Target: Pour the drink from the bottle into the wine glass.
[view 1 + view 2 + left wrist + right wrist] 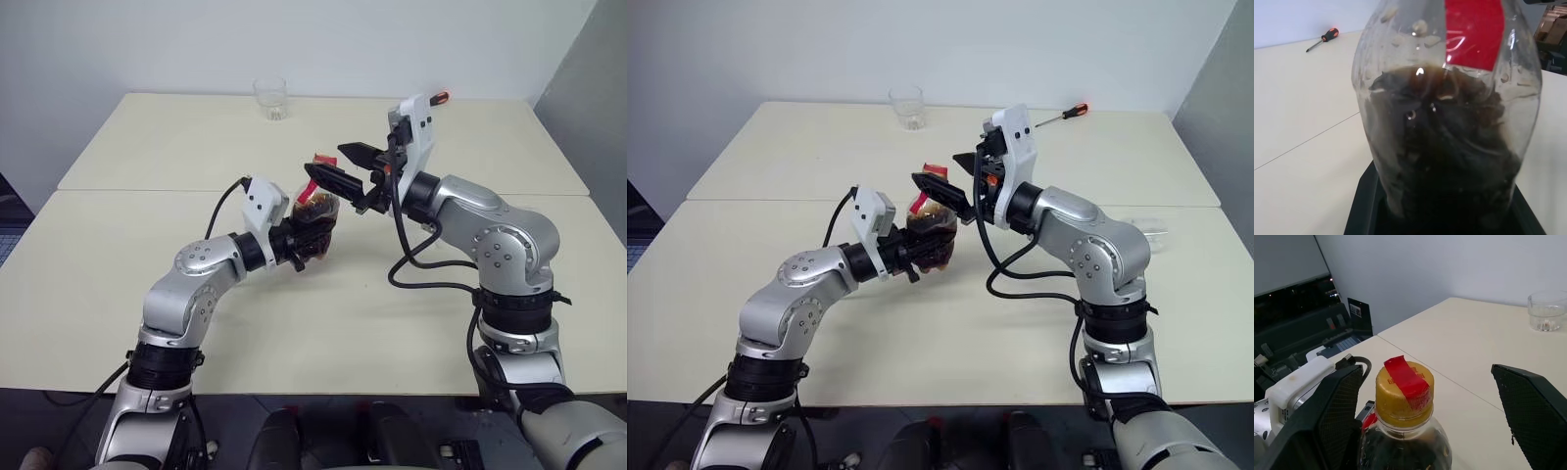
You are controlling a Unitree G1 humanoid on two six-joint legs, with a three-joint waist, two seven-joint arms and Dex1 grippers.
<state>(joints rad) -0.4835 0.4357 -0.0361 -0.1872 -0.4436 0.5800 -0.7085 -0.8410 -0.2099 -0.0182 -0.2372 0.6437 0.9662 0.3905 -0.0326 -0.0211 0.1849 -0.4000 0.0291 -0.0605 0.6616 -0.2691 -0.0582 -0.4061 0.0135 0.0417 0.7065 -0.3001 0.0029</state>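
Bottle held above the bench, cap between open jaws

The left gripper (917,257) is holding the bottle (317,223) upright above the pale, smooth bench (118,284), its jaws clamped on the round, bulging body of clear plastic. The drink (1449,161) is sitting dark and brownish in the lower part, under a red label band (1474,32). The right gripper (343,166) is hanging at the bottle's top with its black, textured jaws standing wide apart, one on each side of the small yellow cap (1403,392), not touching it; a strip of red tape is lying across the cap. A short clear tumbler (270,98) is standing at the far edge of the bench, and a screwdriver (1065,115) with an orange and black handle is lying at the far right.
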